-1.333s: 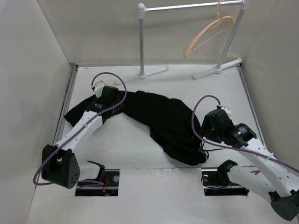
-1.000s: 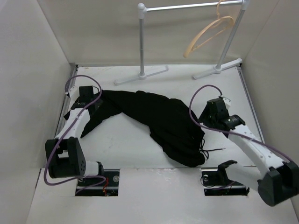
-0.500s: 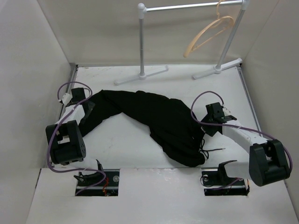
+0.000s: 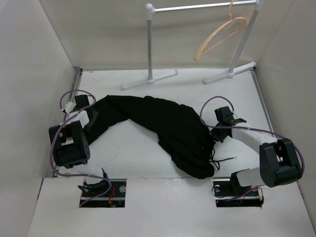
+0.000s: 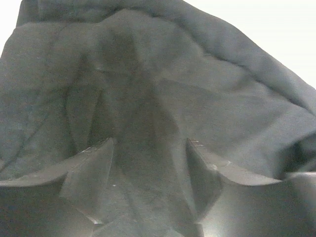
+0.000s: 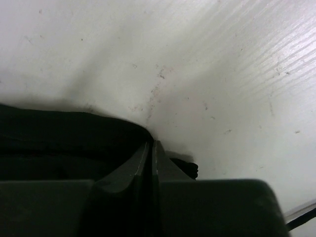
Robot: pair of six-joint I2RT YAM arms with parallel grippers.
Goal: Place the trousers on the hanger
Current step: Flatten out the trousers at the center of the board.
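Seen from above, the trousers [image 4: 163,123] lie flat as one long dark band. Their long axis slants from a far-left end down to a near-right end, where the cloth bunches widest. The left gripper [image 4: 92,116] sits on the far-left end and the right gripper [image 4: 217,132] at the right-hand edge, just past the bunched part. The hanger [image 4: 219,34] is nowhere near the cloth. It hangs by its hook from the rail [image 4: 197,7], beyond the trousers' right half and well apart from them, with its arms tilted down to the left. By my reading, the right arm is the nearer one to it, and the cloth must travel away from the bases and upward.

In the left wrist view, the left gripper [image 5: 150,143] is spread, its two fingers [image 5: 94,163] planted on rumpled trousers [image 5: 207,98] with a ridge of cloth rising between them. Nothing is pinched yet. Folds fan away from the tips toward the rest of the garment.

In the right wrist view, the right gripper [image 6: 150,145] is clenched, its tips almost meeting right at the trousers' [image 6: 59,133] edge. The cloth lies to the left of the tips and bare table [image 6: 207,59] to the right and beyond. I cannot tell whether a fold is caught between the tips. The hem ends just where they meet, so any hold there would be shallow.
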